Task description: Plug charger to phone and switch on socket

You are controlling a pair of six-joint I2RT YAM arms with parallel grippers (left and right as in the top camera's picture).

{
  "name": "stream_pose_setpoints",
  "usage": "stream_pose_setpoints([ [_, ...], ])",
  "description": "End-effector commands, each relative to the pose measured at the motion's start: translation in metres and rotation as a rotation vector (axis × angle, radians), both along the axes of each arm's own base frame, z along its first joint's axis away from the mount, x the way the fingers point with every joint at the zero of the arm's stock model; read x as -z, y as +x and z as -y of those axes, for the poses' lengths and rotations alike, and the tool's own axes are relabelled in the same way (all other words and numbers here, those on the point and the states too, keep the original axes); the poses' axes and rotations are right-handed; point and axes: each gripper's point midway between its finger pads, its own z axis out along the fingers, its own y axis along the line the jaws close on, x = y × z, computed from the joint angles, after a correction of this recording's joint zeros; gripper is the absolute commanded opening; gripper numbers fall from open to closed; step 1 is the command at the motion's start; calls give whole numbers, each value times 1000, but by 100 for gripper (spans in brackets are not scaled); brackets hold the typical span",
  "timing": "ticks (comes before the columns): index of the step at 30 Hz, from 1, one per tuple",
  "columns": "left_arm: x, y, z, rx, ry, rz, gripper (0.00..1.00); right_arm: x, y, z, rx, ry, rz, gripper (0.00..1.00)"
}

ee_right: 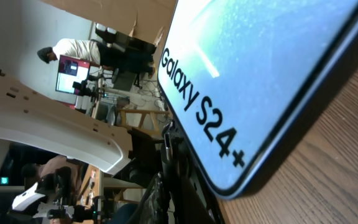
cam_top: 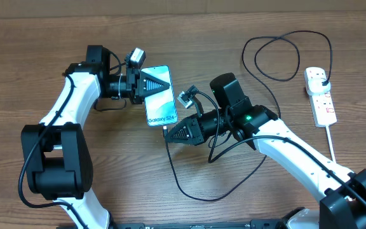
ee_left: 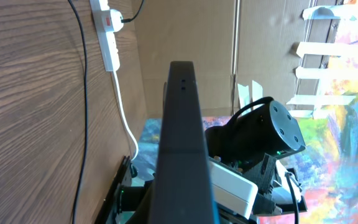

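Left tool point(cam_top: 152, 83) clamped on far end of phone point(cam_top: 161, 95) — screen up, lit, held up off bench point(cam_top: 43, 38). Right tool point(cam_top: 170, 133) sits just at phone's near end w/ charger point(ee_left: 85, 93) tip beside it — it's closed. Charger's plug is in socket point(cam_top: 321, 95), far right.

- Slim black-edged phone point(cam_top: 161, 95): light blue-teal screen, black "Galaxy S24+" lettering.
- Long white power strip point(cam_top: 320, 95), far right: red switches.
- Thin black cable point(cam_top: 196, 184).
- Brown wood-grain table point(cam_top: 234, 25).
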Motion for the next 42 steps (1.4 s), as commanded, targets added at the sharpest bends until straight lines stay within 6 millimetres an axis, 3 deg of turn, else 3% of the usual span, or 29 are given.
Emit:
stream_pose_setpoints([
  [1, -19, 0, 3, 15, -45, -9, 4, 4, 1, 0, 11, -14, 4, 4],
  [16, -20, -1, 15, 50, -47, 31, 4, 4, 3, 0, 18, -19, 10, 4],
  [42, -21, 3, 16, 52, -50, 86, 4, 5, 16, 9, 89, -37, -58, 4],
])
